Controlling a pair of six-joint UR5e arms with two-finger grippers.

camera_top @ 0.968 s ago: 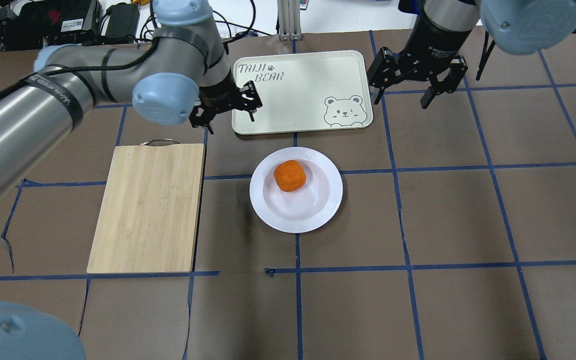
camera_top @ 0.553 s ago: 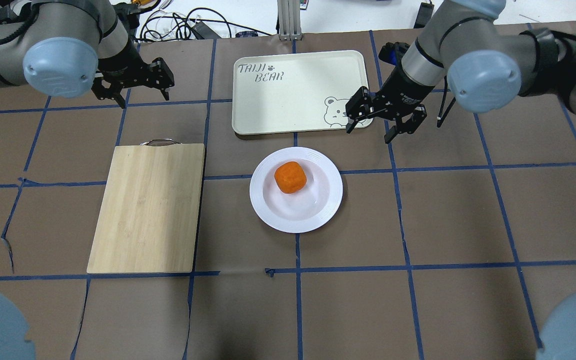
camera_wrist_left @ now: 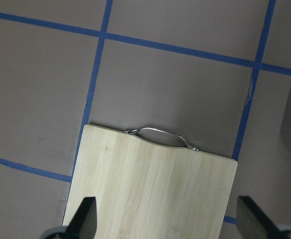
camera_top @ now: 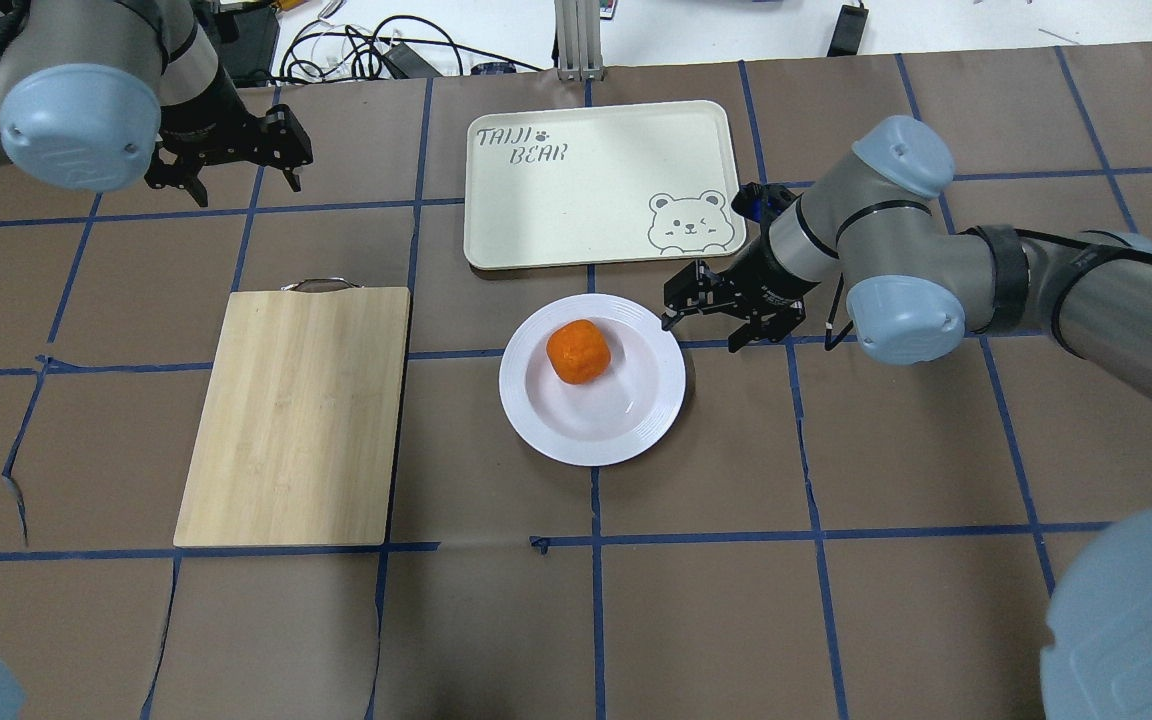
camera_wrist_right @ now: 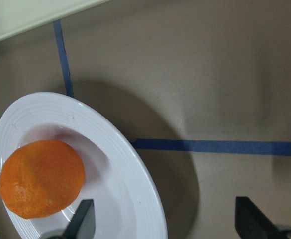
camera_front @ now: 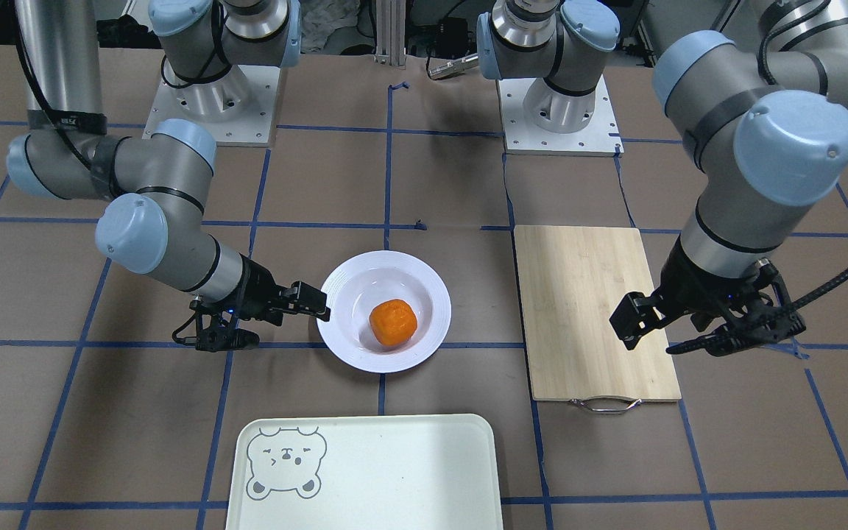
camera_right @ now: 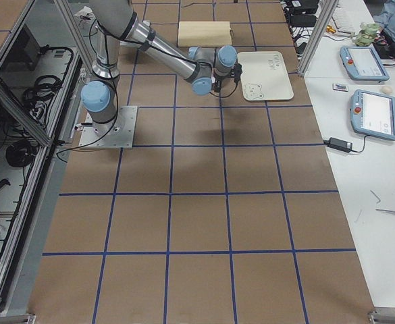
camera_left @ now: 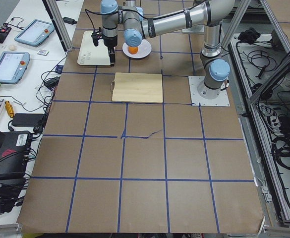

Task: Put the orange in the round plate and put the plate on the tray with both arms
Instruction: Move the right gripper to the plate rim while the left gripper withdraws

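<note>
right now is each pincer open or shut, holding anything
Left pincer: open, holding nothing.
Right pincer: open, holding nothing, by the round plate's rim.

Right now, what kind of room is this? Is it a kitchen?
Probably a robot lab, not a kitchen. The table is marked with a blue tape grid. The left arm and right arm are bolted to metal plates. Touchscreen controllers and cables sit alongside.
</note>
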